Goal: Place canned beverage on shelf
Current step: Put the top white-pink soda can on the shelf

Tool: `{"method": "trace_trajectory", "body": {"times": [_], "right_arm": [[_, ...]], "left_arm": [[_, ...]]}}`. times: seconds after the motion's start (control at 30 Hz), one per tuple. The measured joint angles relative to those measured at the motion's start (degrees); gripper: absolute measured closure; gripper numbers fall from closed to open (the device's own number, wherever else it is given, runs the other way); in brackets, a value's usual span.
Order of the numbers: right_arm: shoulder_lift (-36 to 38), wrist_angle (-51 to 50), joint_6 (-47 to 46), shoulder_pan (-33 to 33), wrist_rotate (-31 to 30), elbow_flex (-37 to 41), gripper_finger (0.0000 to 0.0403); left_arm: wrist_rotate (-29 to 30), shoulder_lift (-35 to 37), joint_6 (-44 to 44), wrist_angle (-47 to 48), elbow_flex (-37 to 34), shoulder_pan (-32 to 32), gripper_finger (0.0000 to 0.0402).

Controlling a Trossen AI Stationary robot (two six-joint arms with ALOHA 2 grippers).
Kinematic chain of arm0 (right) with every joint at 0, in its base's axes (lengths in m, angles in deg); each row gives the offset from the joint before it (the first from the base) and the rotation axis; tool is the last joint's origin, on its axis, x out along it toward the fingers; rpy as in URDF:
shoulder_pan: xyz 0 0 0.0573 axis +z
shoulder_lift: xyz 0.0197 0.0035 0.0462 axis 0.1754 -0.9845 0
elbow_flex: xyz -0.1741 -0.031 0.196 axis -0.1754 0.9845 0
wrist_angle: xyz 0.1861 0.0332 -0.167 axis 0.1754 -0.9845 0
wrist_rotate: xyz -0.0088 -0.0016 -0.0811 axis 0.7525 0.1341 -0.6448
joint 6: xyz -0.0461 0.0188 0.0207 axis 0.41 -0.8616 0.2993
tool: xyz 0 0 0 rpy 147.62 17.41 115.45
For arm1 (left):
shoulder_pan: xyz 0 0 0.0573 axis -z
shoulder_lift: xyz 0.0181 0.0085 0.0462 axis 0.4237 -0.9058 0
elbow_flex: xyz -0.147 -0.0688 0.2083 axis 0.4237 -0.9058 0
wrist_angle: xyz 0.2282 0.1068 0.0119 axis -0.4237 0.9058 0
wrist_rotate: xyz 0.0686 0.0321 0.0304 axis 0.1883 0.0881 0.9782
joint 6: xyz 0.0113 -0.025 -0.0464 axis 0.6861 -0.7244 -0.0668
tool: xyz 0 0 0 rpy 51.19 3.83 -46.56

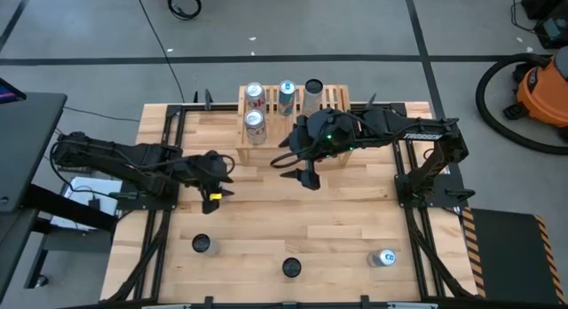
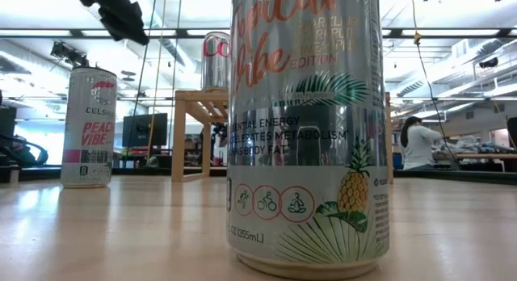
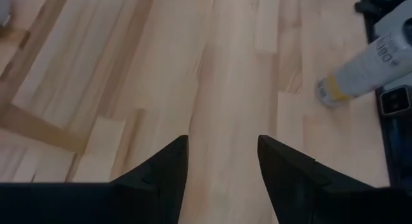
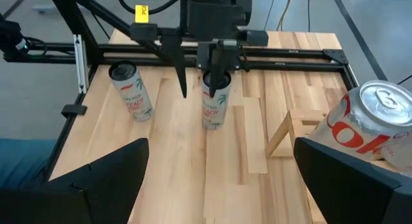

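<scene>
My right gripper (image 1: 302,174) hangs wide apart, empty, mid-frame beside the shelf (image 1: 293,114). Next Celsius can (image 1: 292,267) stands bottom-centre: light, slick, dentable, so I'd pinch mid-body. Left gripper (image 1: 216,192) sits half open.

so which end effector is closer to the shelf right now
Right. The right end effector hangs just in front of the shelf, near its middle. The left end effector sits farther out over the table, off the shelf's left front corner.
</scene>
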Motion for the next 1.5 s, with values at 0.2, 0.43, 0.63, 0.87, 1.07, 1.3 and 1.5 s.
{"method": "trace_trajectory", "body": {"times": [0.2, 0.43, 0.63, 0.87, 1.07, 1.3, 1.5], "right_arm": [[0.0, 0.9, 0.0, 0.1, 0.1, 0.0, 0.0005], [0.0, 0.9, 0.0, 0.1, 0.2, 0.0, 0.0005], [0.0, 0.9, 0.1, 0.1, 0.2, 0.0, 0.0005], [0.0, 0.9, 0.1, 0.1, 0.2, 0.0, 0.0005], [-0.1, 0.8, 0.1, 0.1, 0.2, 0.0, 0.0005], [-0.1, 0.8, 0.1, 0.1, 0.2, 0.0, 0.0005], [-0.1, 0.8, 0.1, 0.1, 0.2, 0.0, 0.0005]], "left_arm": [[0.0, 0.0, 0.0, -1.3, 0.0, 0.0, 0.0209], [0.0, 0.0, 0.1, -4.0, 0.0, 0.0, 0.0209], [0.0, 0.0, 1.8, -6.5, 0.0, 0.0, 0.0209], [0.0, -0.1, 1.6, -8.2, 0.0, 0.0, 0.0209], [0.5, -0.1, 1.6, -8.1, 0.0, 0.0, 0.0209], [-1.0, -0.1, 1.3, -10.3, 0.0, 0.2, 0.0208], [-1.8, -0.1, 1.5, -8.4, 0.0, 0.2, 0.0157]]}}
